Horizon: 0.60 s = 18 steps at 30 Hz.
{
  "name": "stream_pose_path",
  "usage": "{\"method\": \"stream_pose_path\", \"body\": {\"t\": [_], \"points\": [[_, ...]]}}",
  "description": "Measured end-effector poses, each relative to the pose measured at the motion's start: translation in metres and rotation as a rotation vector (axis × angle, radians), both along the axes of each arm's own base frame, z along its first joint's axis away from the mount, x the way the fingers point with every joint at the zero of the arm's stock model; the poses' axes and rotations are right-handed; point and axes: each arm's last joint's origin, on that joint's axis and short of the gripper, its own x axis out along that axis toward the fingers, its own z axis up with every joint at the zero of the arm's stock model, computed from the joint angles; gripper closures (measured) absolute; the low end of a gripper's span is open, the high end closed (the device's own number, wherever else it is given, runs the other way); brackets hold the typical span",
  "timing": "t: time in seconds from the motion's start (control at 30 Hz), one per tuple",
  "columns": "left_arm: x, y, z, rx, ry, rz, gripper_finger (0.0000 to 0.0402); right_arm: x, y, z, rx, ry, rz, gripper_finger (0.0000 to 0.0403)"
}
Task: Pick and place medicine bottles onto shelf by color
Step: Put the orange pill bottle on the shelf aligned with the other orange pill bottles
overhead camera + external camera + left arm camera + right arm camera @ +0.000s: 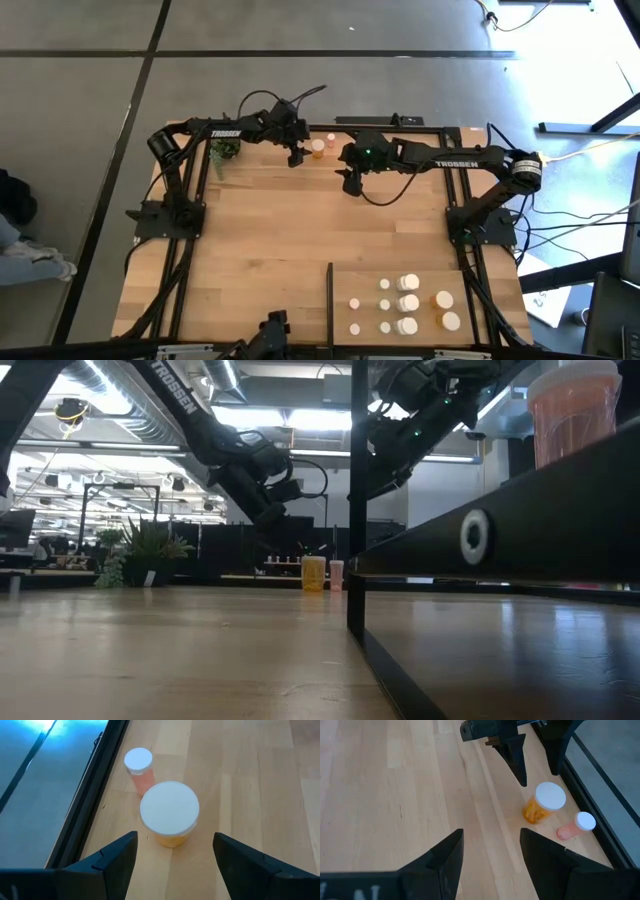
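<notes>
An orange-amber bottle (pixel 318 148) with a white cap stands upright on the table near the far edge, and a smaller pinkish bottle (pixel 330 141) stands just beyond it. My left gripper (pixel 296 156) is open just left of the orange bottle (pixel 169 817), its fingers apart on the near side without touching it. My right gripper (pixel 352 182) is open and empty, hovering to the right of and nearer than both bottles (pixel 545 802). The shelf (pixel 490 310) at the near right carries several white bottles (pixel 408 302) and two orange ones (pixel 446 310).
A small green potted plant (pixel 224 150) stands at the far left, next to the left arm. A thin black strip (pixel 330 300) edges the shelf on its left side. The table's black frame (pixel 95 785) runs close behind the two bottles.
</notes>
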Motion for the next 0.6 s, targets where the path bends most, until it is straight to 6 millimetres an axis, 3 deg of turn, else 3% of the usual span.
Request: {"method": "stream_pose_path", "body": {"t": [0.43,0.6], "points": [[0.0012,-0.0017,0.0002,-0.050,-0.023,0.012,0.0145,0.0000,0.0000,0.0000,0.000,0.001,0.000,0.0205],[0.0018,-0.0016,0.0007,-0.046,-0.030,0.005,0.0107,0.0000,0.0000,0.0000,0.000,0.001,0.000,0.0205]]}}
